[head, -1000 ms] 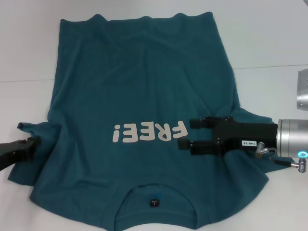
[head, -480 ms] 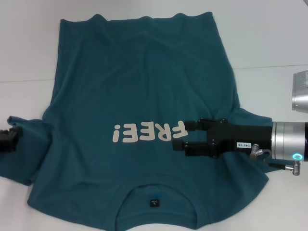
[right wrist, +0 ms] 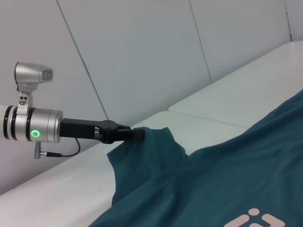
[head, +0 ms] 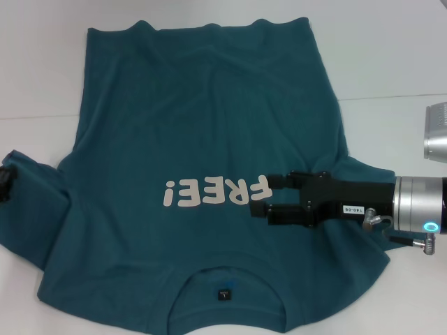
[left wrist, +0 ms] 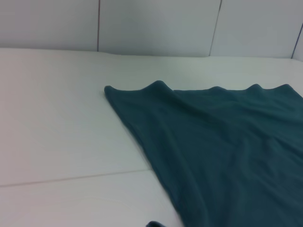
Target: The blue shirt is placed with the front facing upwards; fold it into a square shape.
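The blue shirt (head: 202, 125) lies flat on the white table, front up, with pale "FREE!" lettering (head: 216, 192) and a black neck label (head: 222, 293) at the near edge. My right gripper (head: 269, 198) hovers open over the chest, its tips right beside the lettering's end. My left gripper (head: 3, 183) barely shows at the left edge, at the end of the stretched-out left sleeve (head: 31, 209). In the right wrist view the left gripper (right wrist: 136, 135) is shut on that sleeve's raised tip. The left wrist view shows the shirt's wavy hem (left wrist: 189, 92).
A seam crosses the white table (head: 391, 56) behind the shirt. Grey wall panels (left wrist: 156, 23) rise past the far edge. A silver part of the right arm (head: 436, 132) shows at the right edge.
My left gripper has drawn the left sleeve outward to the left, almost leaving the head view. The right gripper moved only slightly left toward the lettering, then held still.
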You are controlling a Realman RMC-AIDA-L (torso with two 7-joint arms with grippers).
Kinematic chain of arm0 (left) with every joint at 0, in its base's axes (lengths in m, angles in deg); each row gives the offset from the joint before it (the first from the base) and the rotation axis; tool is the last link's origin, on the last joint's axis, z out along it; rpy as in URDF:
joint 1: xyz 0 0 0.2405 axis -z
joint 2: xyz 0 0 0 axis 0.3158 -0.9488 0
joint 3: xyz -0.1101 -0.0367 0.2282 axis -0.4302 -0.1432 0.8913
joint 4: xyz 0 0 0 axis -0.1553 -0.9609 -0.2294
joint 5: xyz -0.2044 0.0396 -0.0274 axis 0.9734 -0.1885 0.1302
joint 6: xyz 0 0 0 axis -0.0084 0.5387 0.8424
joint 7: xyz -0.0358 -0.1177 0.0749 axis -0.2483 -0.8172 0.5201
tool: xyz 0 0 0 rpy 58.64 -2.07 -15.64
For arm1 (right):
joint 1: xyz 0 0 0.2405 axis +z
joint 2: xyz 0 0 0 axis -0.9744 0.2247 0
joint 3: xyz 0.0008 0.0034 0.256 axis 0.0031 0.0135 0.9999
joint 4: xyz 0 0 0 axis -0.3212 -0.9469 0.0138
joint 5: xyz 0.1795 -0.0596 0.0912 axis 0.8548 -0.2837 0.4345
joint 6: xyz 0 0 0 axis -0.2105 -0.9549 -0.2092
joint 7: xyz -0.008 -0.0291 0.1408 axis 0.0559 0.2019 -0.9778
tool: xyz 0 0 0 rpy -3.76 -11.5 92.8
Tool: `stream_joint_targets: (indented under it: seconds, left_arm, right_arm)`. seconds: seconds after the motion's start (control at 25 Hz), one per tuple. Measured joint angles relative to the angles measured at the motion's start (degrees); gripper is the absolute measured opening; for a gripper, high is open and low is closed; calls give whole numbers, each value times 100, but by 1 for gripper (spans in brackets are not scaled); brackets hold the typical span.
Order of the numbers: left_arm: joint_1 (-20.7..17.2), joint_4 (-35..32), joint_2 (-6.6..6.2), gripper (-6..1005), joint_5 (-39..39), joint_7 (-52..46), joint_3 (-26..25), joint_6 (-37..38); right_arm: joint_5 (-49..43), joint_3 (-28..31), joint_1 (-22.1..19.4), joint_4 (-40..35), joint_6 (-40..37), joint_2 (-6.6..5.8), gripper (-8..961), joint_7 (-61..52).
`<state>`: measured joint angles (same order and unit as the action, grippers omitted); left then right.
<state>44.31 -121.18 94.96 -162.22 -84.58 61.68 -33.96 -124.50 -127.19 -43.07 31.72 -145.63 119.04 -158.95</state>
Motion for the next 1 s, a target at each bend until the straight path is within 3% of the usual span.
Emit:
stream_joint_targets:
  seconds: [0.68, 1.0]
  left_arm:
    - [89, -432, -10, 3, -299, 28, 24, -420]
    - [50, -521, 75, 4, -299, -2, 191, -395]
  right_arm:
    - [78, -8, -3, 73, -1, 4, 883, 16]
    - [78, -12, -8, 84, -1, 4, 883, 23]
